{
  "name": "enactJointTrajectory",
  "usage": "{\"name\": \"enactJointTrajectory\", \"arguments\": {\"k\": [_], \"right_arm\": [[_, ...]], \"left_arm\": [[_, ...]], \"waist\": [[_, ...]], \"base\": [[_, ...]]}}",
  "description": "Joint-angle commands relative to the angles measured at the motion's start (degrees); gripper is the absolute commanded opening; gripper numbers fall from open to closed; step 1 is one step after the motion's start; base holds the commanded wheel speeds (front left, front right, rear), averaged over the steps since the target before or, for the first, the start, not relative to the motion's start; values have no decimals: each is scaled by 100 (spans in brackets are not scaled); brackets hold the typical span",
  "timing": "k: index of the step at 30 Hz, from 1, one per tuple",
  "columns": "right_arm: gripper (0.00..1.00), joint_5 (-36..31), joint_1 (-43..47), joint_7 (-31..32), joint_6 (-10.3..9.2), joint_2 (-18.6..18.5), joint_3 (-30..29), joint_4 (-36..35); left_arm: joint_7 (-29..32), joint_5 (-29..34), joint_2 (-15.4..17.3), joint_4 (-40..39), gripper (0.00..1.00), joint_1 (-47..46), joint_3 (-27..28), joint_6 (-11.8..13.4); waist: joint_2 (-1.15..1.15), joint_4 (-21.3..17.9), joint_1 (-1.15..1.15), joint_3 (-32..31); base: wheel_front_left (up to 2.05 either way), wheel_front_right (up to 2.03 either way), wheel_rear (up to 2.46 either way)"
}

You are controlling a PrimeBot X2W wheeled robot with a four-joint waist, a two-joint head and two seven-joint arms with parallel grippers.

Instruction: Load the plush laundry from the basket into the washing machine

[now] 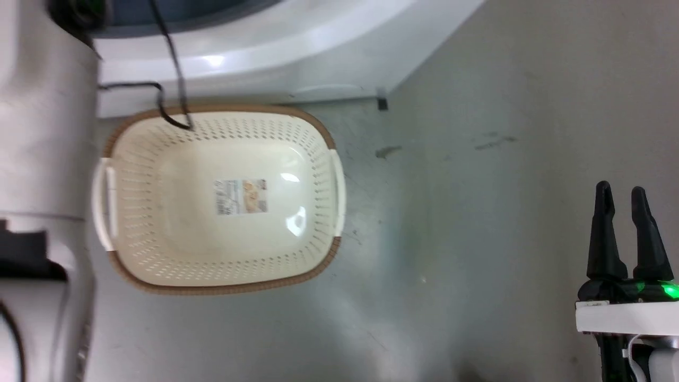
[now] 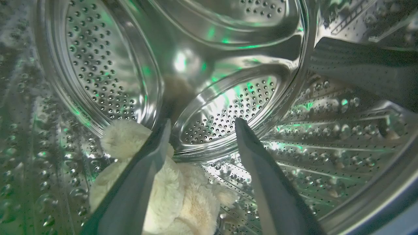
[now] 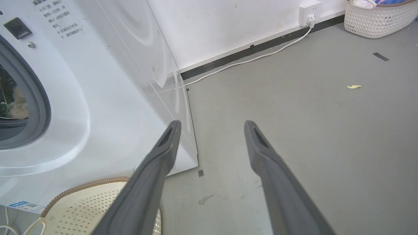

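The beige plush laundry lies on the floor of the perforated steel drum, just below my left gripper. That gripper is inside the washing machine and stands open with nothing between its fingers. A bit of the plush shows through the grey door ring. The cream basket sits on the floor in front of the washing machine, with just a paper label on its bottom. My right gripper hangs open over the floor at the lower right, apart from the basket.
A pale forearm runs up the left edge, with a black cable crossing the basket's rim. A wall socket with a white cord and another white basket stand by the far wall. Grey floor spreads to the right.
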Motion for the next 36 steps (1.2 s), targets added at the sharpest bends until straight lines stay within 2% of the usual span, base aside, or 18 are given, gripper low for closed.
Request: {"name": "enactJointTrajectory", "arguments": {"k": [1,10,19,27,36], "right_arm": [[100,-70,-87,-25,-4,-1,-37,47],[100,-272,-3,-25,-4,-1,-95,276],[100,-376,161,-25,-4,-1,-44,572],[100,-445,492,-25,-4,-1,-6,837],[100,-510,773,-25,-4,-1,11,939]], "left_arm": [[-29,-15,-85,-139,100,262,66,-16],[-30,192,-526,-665,100,1567,148,-51],[-31,359,-809,-1014,100,2844,319,-49],[-31,466,-928,-1086,100,3982,336,-126],[-19,473,-931,-1099,100,4838,277,-108]], "waist": [[0,215,0,-260],[0,570,0,-1015],[0,763,0,-1875],[0,869,0,-2719],[0,919,0,-3305]], "base": [[0,0,0],[0,0,0],[0,0,0],[0,0,0],[0,0,0]]}}
